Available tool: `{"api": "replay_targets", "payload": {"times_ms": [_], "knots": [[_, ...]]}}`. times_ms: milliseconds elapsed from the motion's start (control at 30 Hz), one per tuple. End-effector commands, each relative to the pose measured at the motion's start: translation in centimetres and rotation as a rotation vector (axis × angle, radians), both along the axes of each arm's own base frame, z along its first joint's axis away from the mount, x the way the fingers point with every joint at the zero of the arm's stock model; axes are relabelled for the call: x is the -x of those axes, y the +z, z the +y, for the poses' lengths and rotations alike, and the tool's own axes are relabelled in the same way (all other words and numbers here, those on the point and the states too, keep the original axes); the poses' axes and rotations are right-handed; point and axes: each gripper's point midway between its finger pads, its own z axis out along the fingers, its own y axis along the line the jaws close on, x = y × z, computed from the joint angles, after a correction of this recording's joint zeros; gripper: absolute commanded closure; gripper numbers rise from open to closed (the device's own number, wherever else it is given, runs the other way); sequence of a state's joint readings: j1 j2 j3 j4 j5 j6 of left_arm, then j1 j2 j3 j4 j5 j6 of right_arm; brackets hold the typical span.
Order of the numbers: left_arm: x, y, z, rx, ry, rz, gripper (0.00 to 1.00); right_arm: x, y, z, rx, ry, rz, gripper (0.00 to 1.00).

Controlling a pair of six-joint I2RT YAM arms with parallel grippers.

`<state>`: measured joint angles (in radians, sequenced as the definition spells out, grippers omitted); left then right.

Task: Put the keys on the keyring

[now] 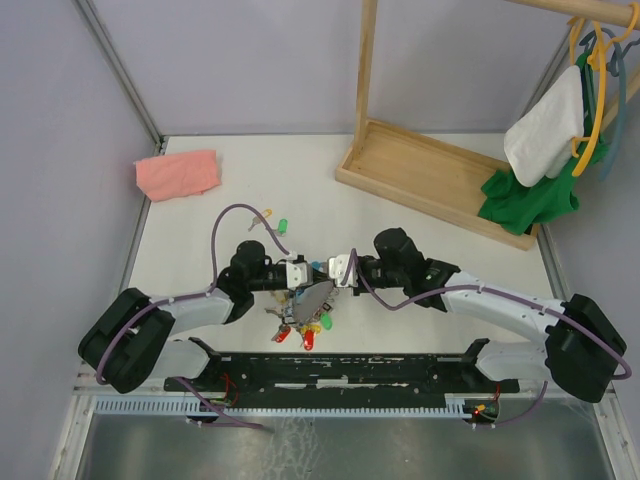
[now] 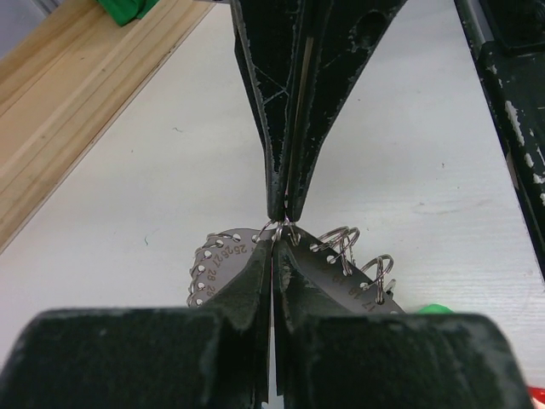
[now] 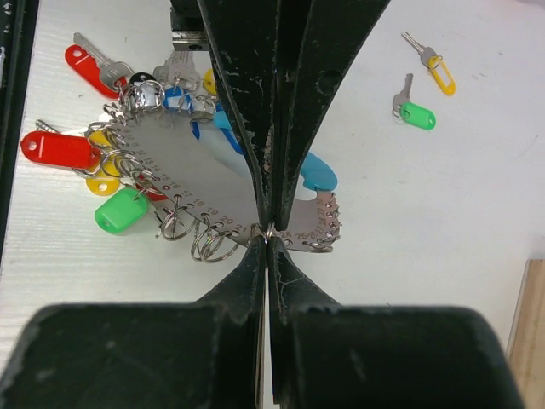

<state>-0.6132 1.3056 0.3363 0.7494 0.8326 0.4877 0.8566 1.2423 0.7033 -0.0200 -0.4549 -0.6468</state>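
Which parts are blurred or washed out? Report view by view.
Top external: even, soft light, sharp throughout. Left wrist: the base of the left gripper is blurred near the lens, the numbers on the keyring plate are sharp, and the table is very bright. Right wrist: the base of the right gripper is blurred, and the keys are sharp with soft shadows.

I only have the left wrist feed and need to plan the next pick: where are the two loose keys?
Observer: The yellow key and green key lie side by side on the table, apart from the plate.
Operator: Whose side?
Observer: Top view: left of and beyond the left gripper, by a purple cable.
Operator: What else hangs there?
Observer: A blue tag pokes out at the plate's edge, near the keyring.
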Motion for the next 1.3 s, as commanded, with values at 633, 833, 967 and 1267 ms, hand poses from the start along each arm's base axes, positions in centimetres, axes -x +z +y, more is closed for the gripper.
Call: {"api": "replay_targets", "payload": {"times_ms": [633,833,967,1267], "knots": [[-1.9,3.1,0.9,0.153,0.224,0.314,0.97,-2.5,3.2,-0.9,-0.156,-0.179,-0.142,0.99],[-2.0,3.1,1.3,0.185,0.273,0.375,0.97,-2.8,3.3,-1.1,-0.166,-0.208,-0.145,0.99],[-2.2,3.2,1.2,0.212,0.293,0.432,0.97,-2.9,3.7,-0.9,-0.184,-0.207,-0.146,0.99],[-4.5,2.0,2.4,0.24,0.47,0.502,0.71,-3.0,4.5,-0.1,-0.206,-0.172,-0.17,0.99]]}}
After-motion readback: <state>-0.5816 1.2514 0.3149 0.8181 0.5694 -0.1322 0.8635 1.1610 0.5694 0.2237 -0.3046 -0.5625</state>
